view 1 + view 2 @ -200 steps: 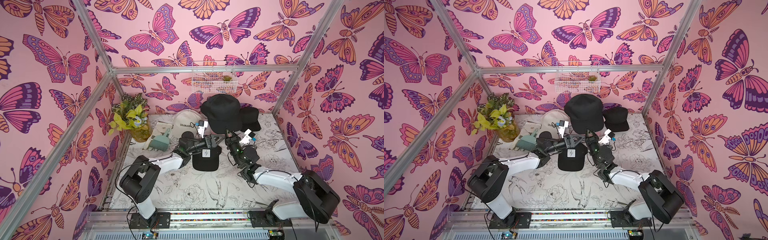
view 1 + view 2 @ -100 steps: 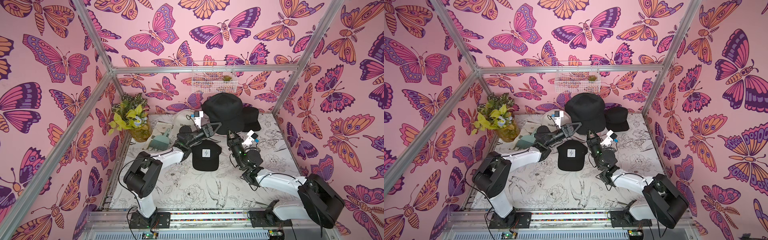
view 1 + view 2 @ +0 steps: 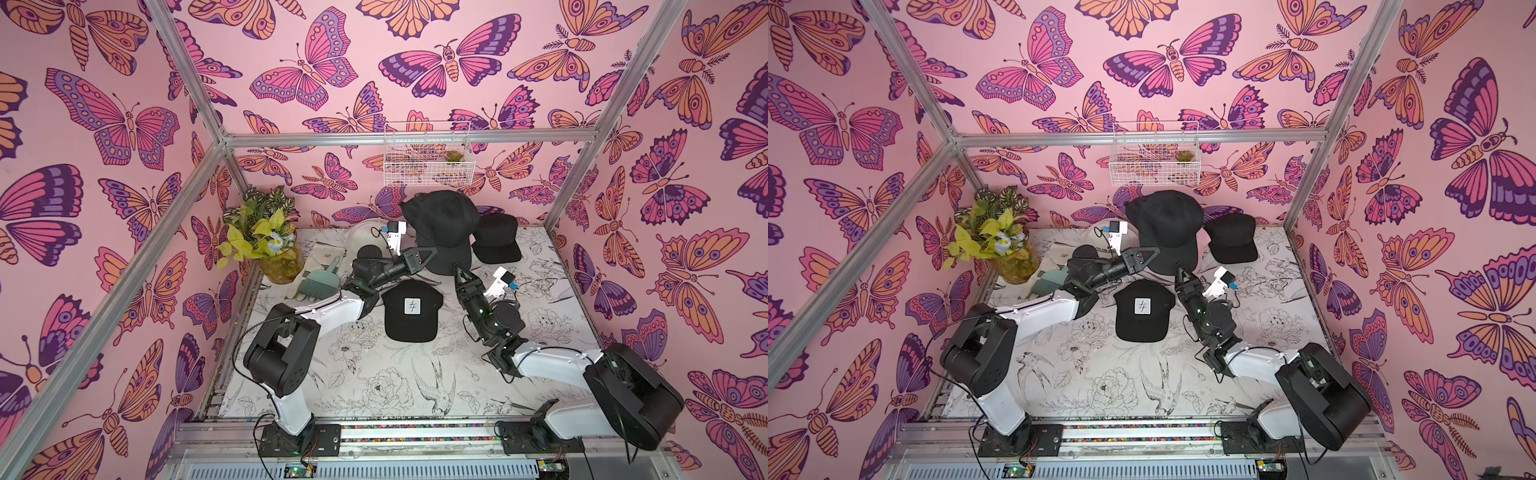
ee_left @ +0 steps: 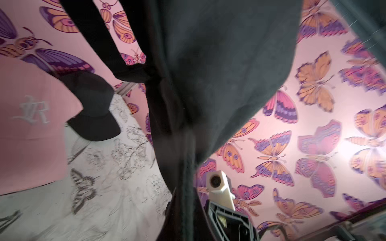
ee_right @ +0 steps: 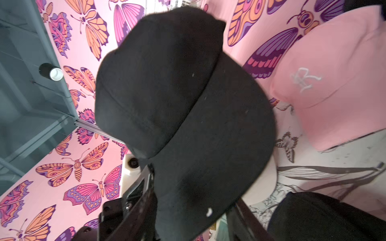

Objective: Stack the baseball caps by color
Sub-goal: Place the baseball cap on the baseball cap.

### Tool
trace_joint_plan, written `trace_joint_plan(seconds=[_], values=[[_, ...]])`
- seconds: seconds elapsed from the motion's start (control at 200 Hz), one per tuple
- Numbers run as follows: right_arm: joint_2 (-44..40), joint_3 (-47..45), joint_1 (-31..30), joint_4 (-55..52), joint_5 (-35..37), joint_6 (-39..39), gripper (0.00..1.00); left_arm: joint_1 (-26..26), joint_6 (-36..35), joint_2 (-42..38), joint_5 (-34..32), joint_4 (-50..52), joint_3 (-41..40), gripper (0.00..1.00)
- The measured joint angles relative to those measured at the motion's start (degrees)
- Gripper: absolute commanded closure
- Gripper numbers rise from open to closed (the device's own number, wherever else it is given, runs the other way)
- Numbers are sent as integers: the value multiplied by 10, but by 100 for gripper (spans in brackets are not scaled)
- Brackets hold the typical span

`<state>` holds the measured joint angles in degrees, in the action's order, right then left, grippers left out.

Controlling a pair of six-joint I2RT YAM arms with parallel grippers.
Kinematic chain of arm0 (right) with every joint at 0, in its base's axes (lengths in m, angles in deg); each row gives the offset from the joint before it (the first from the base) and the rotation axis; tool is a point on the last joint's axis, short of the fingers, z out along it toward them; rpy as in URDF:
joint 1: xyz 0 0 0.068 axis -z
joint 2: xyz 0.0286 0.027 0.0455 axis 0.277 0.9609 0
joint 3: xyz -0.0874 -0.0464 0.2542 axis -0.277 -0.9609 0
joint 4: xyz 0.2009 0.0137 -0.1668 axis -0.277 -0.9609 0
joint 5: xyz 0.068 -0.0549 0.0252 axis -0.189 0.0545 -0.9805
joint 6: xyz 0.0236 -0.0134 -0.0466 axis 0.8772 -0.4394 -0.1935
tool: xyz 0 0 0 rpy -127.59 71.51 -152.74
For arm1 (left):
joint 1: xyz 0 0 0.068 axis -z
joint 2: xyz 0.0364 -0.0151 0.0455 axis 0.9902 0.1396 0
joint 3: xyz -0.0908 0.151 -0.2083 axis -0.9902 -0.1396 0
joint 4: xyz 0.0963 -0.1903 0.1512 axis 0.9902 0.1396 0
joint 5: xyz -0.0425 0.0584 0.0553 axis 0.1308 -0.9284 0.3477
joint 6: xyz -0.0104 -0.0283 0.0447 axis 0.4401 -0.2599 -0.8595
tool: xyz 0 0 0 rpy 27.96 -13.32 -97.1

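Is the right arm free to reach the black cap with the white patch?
Probably yes: the right claw looks open and empty, and the patch cap lies uncovered on the table beside it. The left claw holds the raised black cap.

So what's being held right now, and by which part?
The left gripper is shut on the large plain black fabric cap, at the side edge of its brim. The right gripper has its jaws apart and grips nothing.

The left hand (image 3: 430, 255) swings from the patch cap (image 3: 411, 309) toward one o'clock and clamps the brim of the raised black cap (image 3: 442, 224); the right hand (image 3: 461, 272) spreads open, letting go.
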<state>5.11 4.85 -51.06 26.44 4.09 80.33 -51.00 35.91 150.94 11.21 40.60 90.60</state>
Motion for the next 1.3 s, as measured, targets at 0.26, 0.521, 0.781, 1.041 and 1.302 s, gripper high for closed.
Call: trace_joint_plan(seconds=[0.26,0.521,0.781,1.041,1.302], values=[[-102,26,148,-160,-136,-176,1,-66,-230,-104,53,197,-49,100],[-223,156,161,-415,-287,-519,2,-142,-464,-153,162,408,-49,100],[-200,266,161,-641,-457,-727,5,-141,-654,-158,250,650,33,100],[-153,370,162,-836,-555,-863,7,-141,-704,-159,289,724,35,100],[-105,425,162,-913,-587,-934,7,-141,-718,-165,315,738,35,100]])
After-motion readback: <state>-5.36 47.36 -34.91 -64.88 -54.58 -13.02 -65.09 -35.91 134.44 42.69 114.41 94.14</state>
